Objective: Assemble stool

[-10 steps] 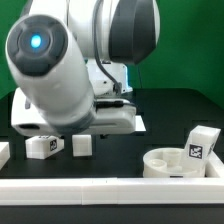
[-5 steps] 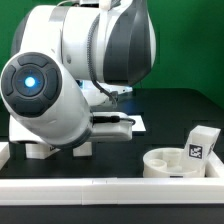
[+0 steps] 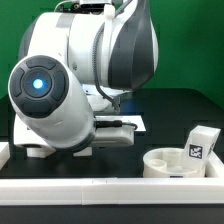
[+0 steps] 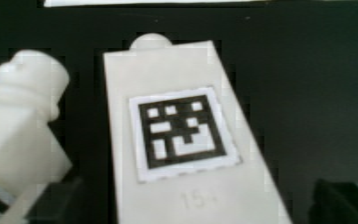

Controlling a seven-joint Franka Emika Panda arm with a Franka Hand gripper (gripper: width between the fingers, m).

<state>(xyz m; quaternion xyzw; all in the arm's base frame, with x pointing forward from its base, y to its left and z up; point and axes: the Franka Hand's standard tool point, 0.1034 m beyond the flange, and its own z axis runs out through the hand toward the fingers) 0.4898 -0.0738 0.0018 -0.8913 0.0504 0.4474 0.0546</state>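
Observation:
In the wrist view a white stool leg (image 4: 179, 130) with a black-and-white square tag lies flat on the black table, straight under my gripper (image 4: 190, 205). The dark fingers (image 4: 345, 200) stand on either side of its near end. A dark gap shows beside the leg, so the gripper is open around it. A second white leg (image 4: 25, 110) lies close alongside. In the exterior view the arm hides the gripper and most of these legs (image 3: 38, 152). The round white seat (image 3: 170, 165) sits at the exterior view's right, with a third tagged leg (image 3: 202, 143) upright at its far side.
A long white border rail (image 3: 110, 186) runs along the table's front edge, with a short piece at the exterior view's left (image 3: 4, 152). The marker board (image 3: 138, 122) lies behind the arm. The arm's bulky body fills the exterior view's left half.
The arm has swung down over the two legs at the exterior view's left, and now hides them. The seat and the leg beside it have not moved.

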